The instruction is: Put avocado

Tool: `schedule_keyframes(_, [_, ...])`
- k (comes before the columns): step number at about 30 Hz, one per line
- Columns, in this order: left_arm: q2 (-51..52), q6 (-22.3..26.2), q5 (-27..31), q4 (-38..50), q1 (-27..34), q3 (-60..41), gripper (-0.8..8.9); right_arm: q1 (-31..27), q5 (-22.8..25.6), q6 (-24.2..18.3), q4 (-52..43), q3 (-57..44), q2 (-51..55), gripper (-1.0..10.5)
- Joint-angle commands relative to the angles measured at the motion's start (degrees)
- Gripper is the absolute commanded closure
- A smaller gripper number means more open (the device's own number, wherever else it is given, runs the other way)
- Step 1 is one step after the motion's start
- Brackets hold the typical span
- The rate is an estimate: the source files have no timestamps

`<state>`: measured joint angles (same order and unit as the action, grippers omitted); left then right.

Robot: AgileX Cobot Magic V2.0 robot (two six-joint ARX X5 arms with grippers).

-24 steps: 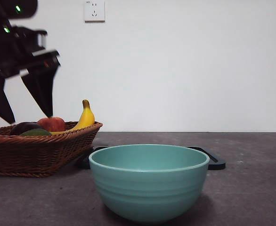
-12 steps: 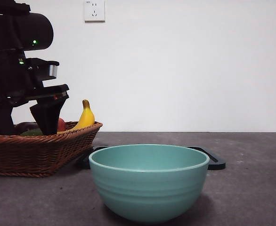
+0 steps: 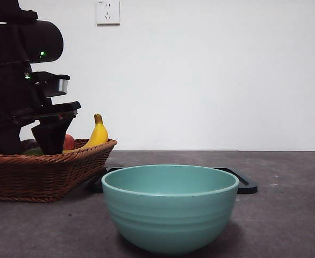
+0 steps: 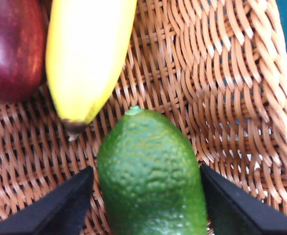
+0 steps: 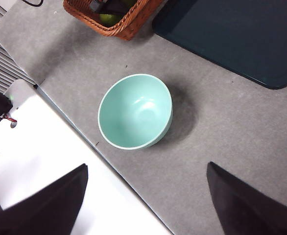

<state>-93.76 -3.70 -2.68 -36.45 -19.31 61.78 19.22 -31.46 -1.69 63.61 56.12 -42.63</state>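
The avocado [image 4: 151, 181], dark green with bumpy skin, lies on the floor of the wicker basket [image 4: 231, 73] in the left wrist view. My left gripper [image 4: 144, 171] is down inside the basket, open, with one black jaw close on each side of the avocado. In the front view this gripper [image 3: 27, 148] stands in the basket [image 3: 44, 172] at the left and hides most of the avocado. My right gripper [image 5: 147, 166] is open and empty, high above the table.
A yellow banana [image 4: 84, 54] and a red fruit [image 4: 11, 49] lie beside the avocado. A teal bowl [image 3: 170, 207] stands in front at the centre and also shows in the right wrist view [image 5: 135, 111]. A black tray [image 3: 243, 185] lies behind it.
My left arm has come down from above the basket until its jaws are inside it, around the avocado. The bowl and tray have not moved.
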Motion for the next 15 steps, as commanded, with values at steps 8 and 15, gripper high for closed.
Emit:
schedule_keyframes(8, [0.9, 0.0, 0.3, -1.4, -0.3, 2.6, 6.33, 0.3, 0.0, 0.2, -0.6, 1.0, -0.4, 5.6])
schedule_keyframes(15, [8.5, 0.0, -3.5, -6.1, -1.0, 7.4, 6.33, 0.3, 0.0, 0.2, -0.6, 1.0, -0.4, 5.6])
